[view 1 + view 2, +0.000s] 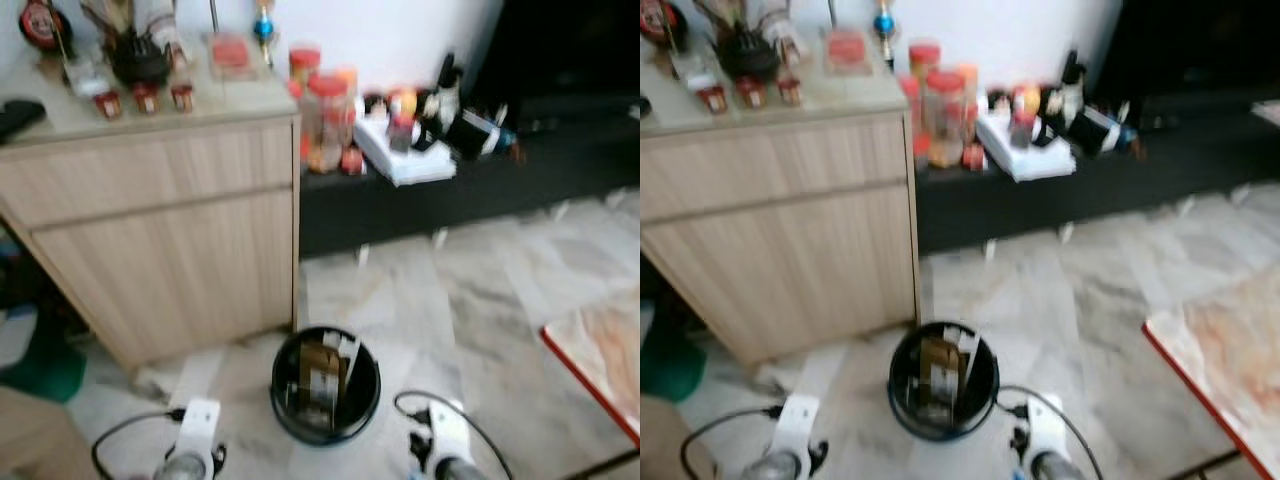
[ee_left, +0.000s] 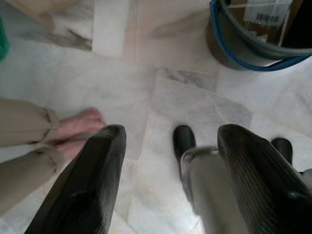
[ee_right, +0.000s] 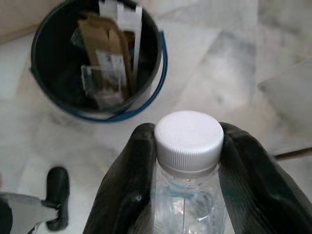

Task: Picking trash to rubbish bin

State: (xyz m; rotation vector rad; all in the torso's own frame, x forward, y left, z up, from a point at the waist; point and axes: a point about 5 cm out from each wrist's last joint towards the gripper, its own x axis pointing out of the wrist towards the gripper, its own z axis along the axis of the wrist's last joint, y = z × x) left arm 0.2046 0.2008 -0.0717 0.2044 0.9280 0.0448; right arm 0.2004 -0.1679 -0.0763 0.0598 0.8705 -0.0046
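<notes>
Dark blue-rimmed bin (image 3: 156,73), white-capped clear bottle (image 3: 189,146), grey-veined marble floor (image 1: 450,300).

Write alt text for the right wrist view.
The right gripper clamps a clear plastic bottle just below its white cap, held over a marble floor. Beyond the cap stands a dark bin with a blue rim, already holding cardboard and paper scraps.

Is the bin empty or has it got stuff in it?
Not empty. The rubbish bin holds brown cardboard and white paper strips standing inside.
</notes>
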